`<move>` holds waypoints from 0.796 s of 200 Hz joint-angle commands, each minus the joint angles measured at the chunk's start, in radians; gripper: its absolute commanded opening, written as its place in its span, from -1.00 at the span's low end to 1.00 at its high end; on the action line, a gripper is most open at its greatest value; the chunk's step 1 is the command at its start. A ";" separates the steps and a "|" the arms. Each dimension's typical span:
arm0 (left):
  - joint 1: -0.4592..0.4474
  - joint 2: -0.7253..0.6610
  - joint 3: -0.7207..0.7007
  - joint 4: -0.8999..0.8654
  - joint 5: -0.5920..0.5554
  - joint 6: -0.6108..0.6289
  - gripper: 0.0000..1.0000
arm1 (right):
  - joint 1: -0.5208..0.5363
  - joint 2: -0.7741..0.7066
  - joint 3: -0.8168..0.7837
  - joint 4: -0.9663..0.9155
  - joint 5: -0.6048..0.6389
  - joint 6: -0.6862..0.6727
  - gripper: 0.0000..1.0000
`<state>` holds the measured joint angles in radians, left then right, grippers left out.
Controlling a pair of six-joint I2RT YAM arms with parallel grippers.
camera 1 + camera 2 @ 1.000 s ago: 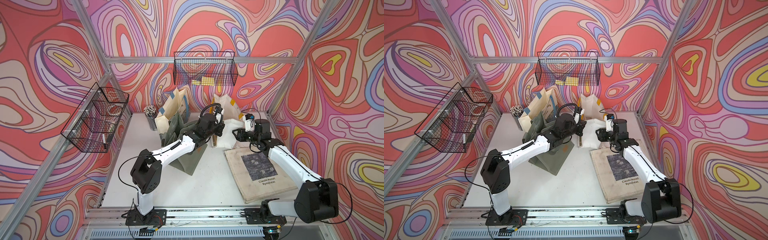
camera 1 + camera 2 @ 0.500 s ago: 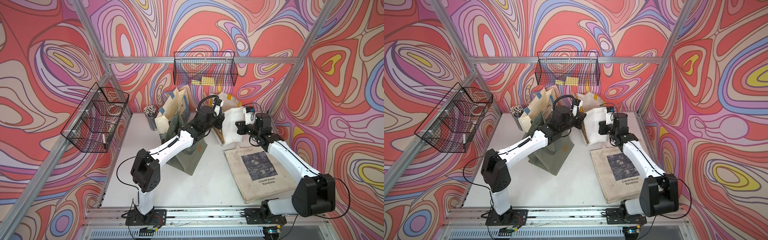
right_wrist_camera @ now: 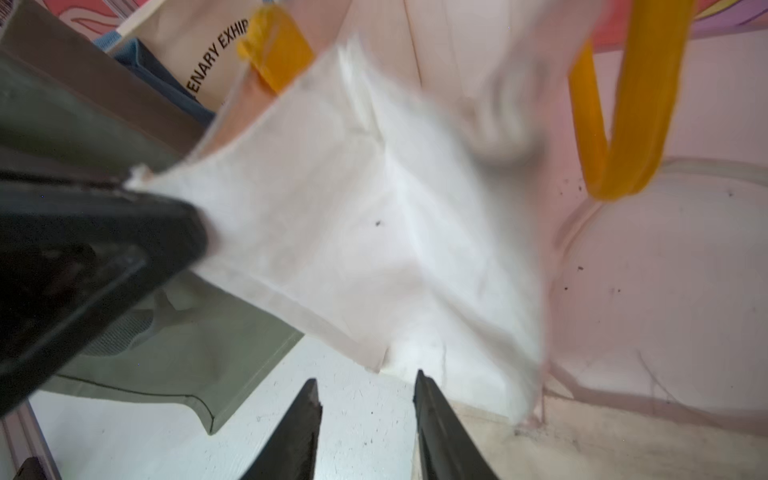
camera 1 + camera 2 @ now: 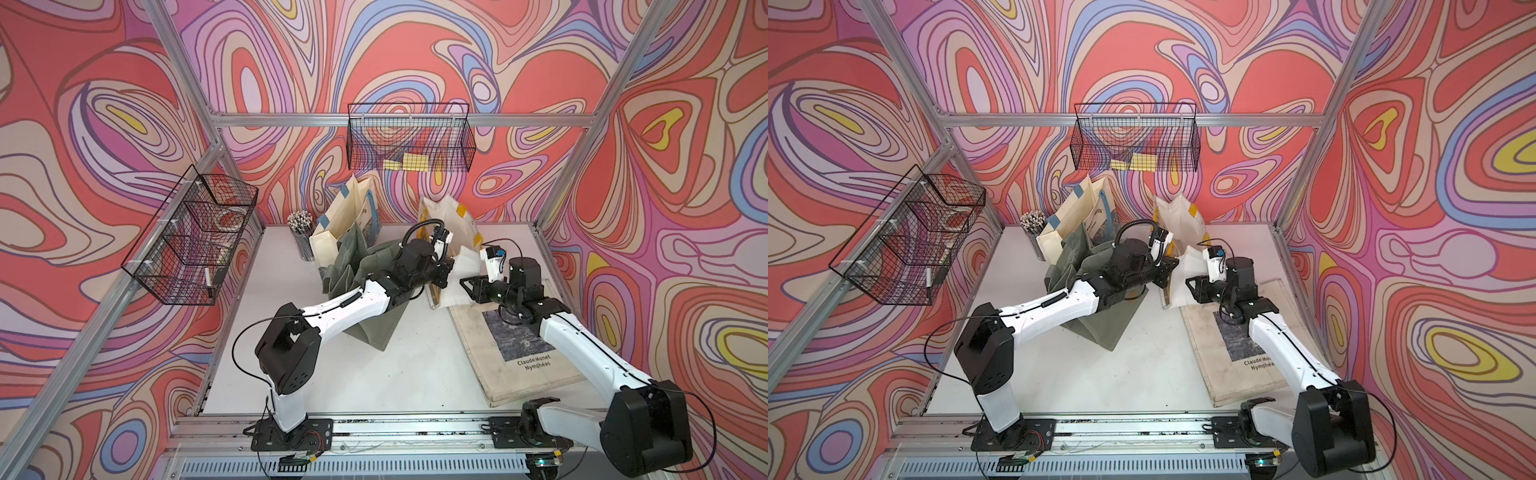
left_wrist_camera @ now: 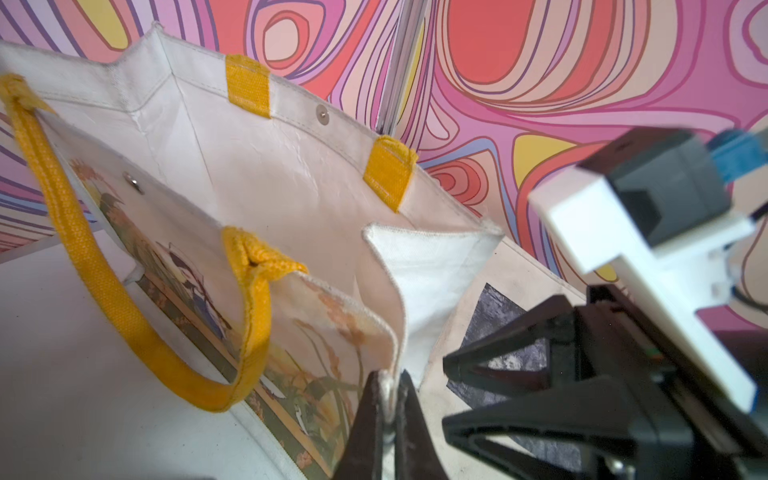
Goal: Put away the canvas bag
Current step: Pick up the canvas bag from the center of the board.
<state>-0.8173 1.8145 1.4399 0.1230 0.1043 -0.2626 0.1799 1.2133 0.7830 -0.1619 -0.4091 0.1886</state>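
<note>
The canvas bag [image 4: 451, 232] is white with yellow handles and a printed front. It stands open at the back of the table in both top views [image 4: 1177, 224]. My left gripper [image 5: 388, 386] is shut on the bag's front rim at a corner [image 4: 446, 274]. The bag's open mouth [image 5: 291, 174] faces the left wrist camera. My right gripper [image 3: 368, 386] is open with only bare table between its fingers. It hovers just short of the bag's white side panel [image 3: 374, 208], close beside the left gripper [image 4: 465, 284].
A flat beige bag with a dark Monet print [image 4: 515, 345] lies under the right arm. A green bag [image 4: 378, 328] and a cream bag with blue handles [image 4: 340, 224] stand behind the left arm, beside a pencil cup [image 4: 301, 237]. Wire baskets hang on the back wall [image 4: 409, 141] and left wall [image 4: 191, 237].
The white bag is still standing, held by my left gripper. The right gripper has shifted along the bag's side and now stands open.
</note>
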 commanded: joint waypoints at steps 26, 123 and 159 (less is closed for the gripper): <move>-0.004 -0.044 -0.003 0.039 -0.017 -0.030 -1.00 | 0.017 -0.082 -0.144 0.249 0.001 0.028 -0.01; -0.014 -0.011 0.046 0.018 0.001 -0.059 -1.00 | 0.160 0.057 -0.280 0.737 0.258 -0.012 0.27; -0.014 -0.004 0.055 0.017 0.007 -0.077 -1.00 | 0.198 0.097 -0.312 0.856 0.381 -0.019 0.24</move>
<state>-0.8215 1.8130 1.4555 0.1303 0.0967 -0.3115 0.3519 1.2934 0.5121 0.5468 -0.1596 0.1875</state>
